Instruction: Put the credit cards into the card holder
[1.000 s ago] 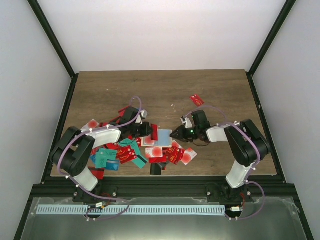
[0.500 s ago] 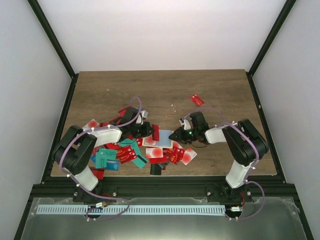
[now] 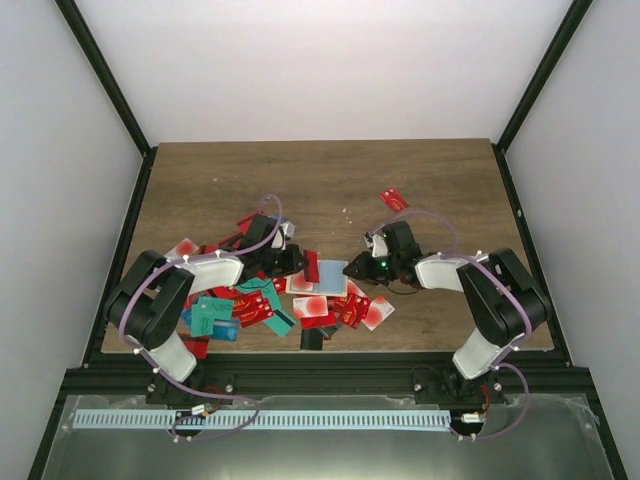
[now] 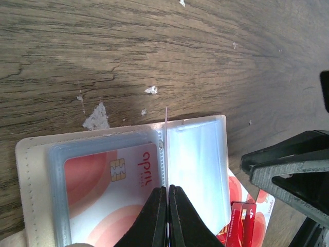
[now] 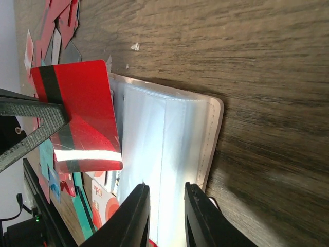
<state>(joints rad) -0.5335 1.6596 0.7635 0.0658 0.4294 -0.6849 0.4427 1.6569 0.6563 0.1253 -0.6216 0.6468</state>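
The card holder [image 4: 198,164] lies open on the table, its clear sleeves up and a white-and-red card [image 4: 108,180] in the left sleeve. My left gripper [image 4: 168,189] is shut on a red credit card [image 5: 82,103] with a black stripe. That card stands on edge over the holder's spine. My right gripper [image 5: 168,188] hovers at the holder's [image 5: 169,139] right half, jaws a little apart, with nothing visibly pinched. In the top view both grippers, left [image 3: 297,262] and right [image 3: 352,268], meet at the holder [image 3: 325,272]. Several more credit cards [image 3: 250,300] lie scattered around it.
One red card [image 3: 394,199] lies alone further back on the wooden table [image 3: 330,180]. Red and teal cards crowd the near left, under and beside my left arm. A black frame and white walls border the table.
My right arm's elbow has shifted slightly to the right while its gripper stays at the holder, jaws a touch narrower. The left gripper and its card have not moved.
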